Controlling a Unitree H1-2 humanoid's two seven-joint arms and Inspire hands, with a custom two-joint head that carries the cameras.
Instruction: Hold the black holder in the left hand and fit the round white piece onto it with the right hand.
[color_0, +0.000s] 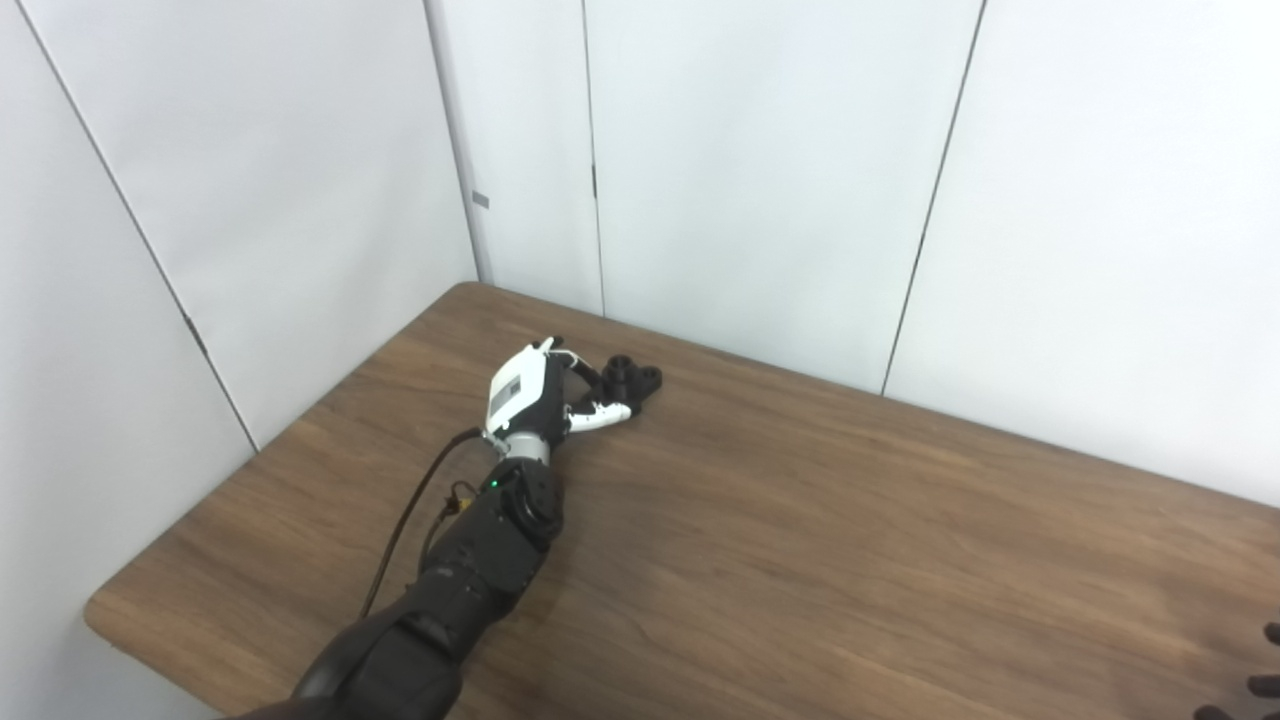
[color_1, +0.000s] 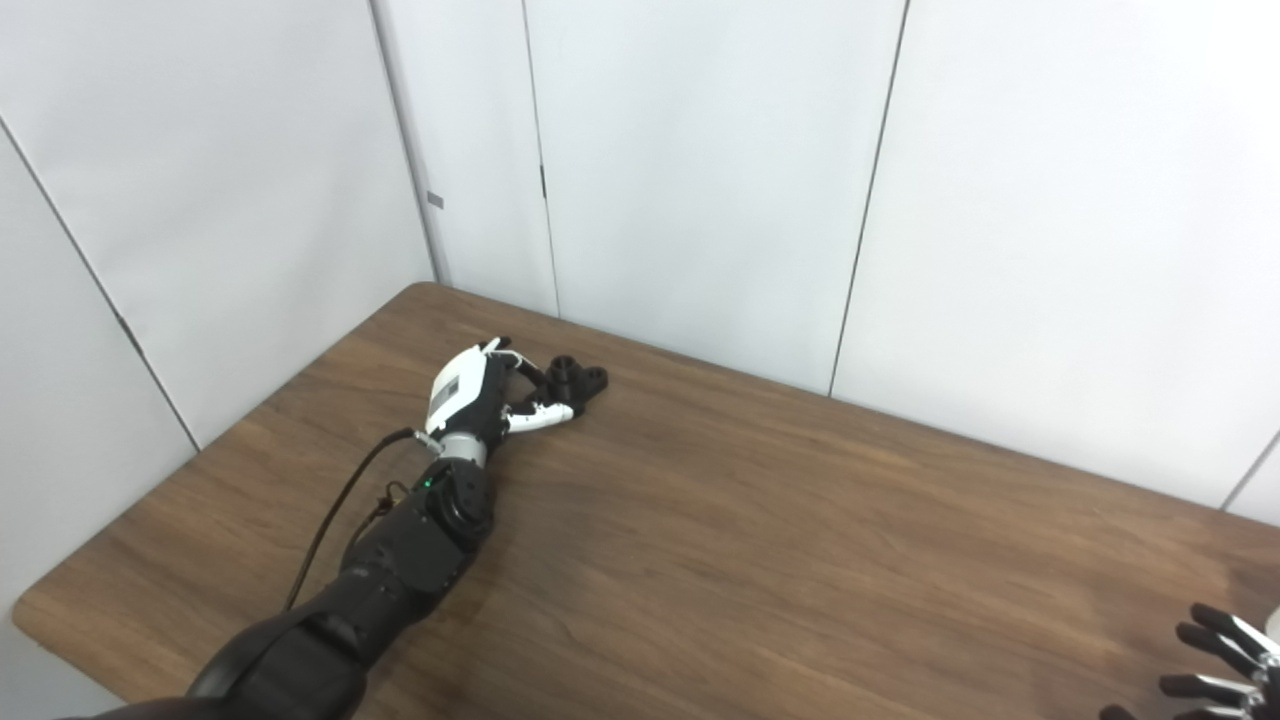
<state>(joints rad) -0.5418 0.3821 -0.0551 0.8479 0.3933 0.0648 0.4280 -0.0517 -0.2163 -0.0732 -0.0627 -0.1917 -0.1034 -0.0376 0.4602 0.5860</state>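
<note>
One black holder (color_0: 630, 381) on the brown wood tabletop (color_0: 800, 540), toward the far left part, near the back wall panels (color_0: 760, 180). It looks small, matte black, lumpy, with several short round stubs or sockets on top; finer detail too small to read. Left hand (color_0: 545, 395), white back and dark fingers, lies low on the tabletop just beside the holder; fingers (color_0: 590, 372) and thumb (color_0: 603, 413) reach around its near side and touch it, but whether they actually clamp it cannot be told. One dark forearm (color_0: 480, 560) with a cable (color_0: 400, 530) trails back to the bottom edge. Right hand (color_1: 1225, 665) shows only at the lower right corner: dark fingertips spread apart, holding nothing visible, well apart from the holder. Count: one holder, two hands, one tabletop.
</note>
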